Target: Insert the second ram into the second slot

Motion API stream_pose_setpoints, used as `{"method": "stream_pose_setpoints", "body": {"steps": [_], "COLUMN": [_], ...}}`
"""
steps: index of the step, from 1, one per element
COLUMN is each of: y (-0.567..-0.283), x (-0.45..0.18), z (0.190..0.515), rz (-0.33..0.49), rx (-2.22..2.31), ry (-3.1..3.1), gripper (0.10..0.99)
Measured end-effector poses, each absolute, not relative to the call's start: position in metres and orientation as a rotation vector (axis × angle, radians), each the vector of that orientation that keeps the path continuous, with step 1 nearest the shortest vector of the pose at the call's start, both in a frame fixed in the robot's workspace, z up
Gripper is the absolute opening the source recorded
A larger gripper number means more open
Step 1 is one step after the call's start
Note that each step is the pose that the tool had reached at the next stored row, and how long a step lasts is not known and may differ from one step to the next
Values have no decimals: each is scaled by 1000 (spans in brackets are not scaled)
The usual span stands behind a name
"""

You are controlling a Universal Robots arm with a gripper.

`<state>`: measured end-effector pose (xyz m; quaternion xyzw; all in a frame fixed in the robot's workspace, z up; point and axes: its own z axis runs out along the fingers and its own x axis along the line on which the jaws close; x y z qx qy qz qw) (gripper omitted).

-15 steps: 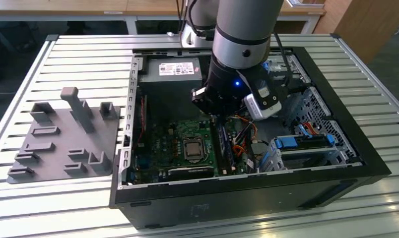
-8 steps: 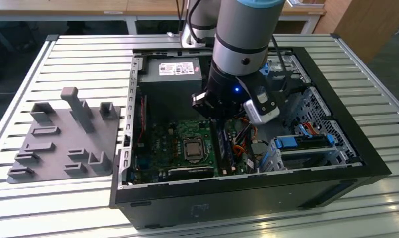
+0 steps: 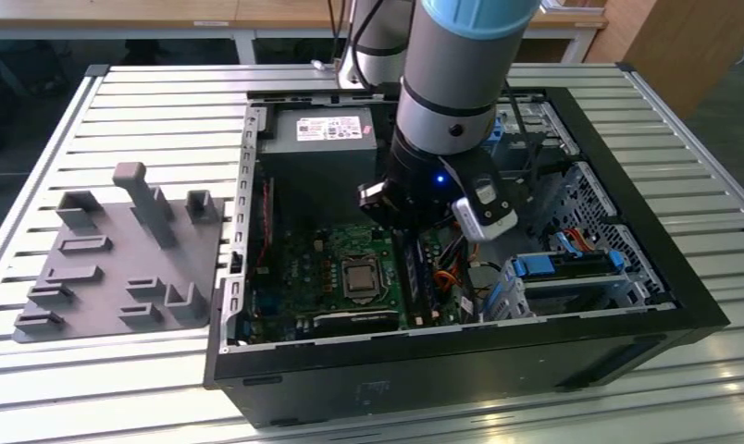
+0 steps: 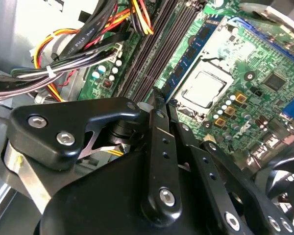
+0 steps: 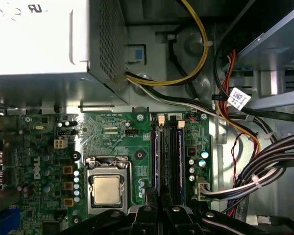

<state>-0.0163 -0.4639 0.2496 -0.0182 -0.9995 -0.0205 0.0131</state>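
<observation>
Pressing squarely downward matters: the hand (image 4: 159, 102) looks clenched on the second ram (image 4: 188, 58), standing on edge along the memory slots (image 4: 147, 54) beside the processor socket (image 4: 203, 88); keep both ends level.

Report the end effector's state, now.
End effector: closed or nearly so, tips just over the memory slots; whether it pinches anything cannot be told.
</observation>
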Motion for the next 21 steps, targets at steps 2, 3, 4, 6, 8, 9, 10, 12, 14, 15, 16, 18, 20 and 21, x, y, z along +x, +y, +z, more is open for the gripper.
{"method": "stream_pose_setpoints", "body": {"steps": [2, 3, 4, 6, 8, 9, 10, 12, 14, 15, 16, 18, 20, 21], "y": [-464, -464, -464, -464, -464, -464, -464, -466, -466, -466, -466, -466, -466, -466], "x": [-16, -16, -16, -16, -16, -16, -16, -16, -16, -16, -16, -16, -16, -16], "z": [249, 249, 249, 249, 246, 244, 242, 241, 239, 238, 236, 234, 232, 231], "rz": [-63, -63, -63, -64, -64, -64, -64, -64, -62, -59, -57, -52, -51, -51], "rx": [-57, -57, -57, -58, -67, -71, -75, -84, -96, -105, -115, -143, -162, -162], "ry": [-3114, -3114, -3114, -3114, -3114, -3114, -3114, -3114, -3114, -3114, -3114, -3113, -3112, -3112], "gripper": [141, 141, 141, 141, 141, 141, 141, 141, 141, 141, 141, 141, 141, 141]}}
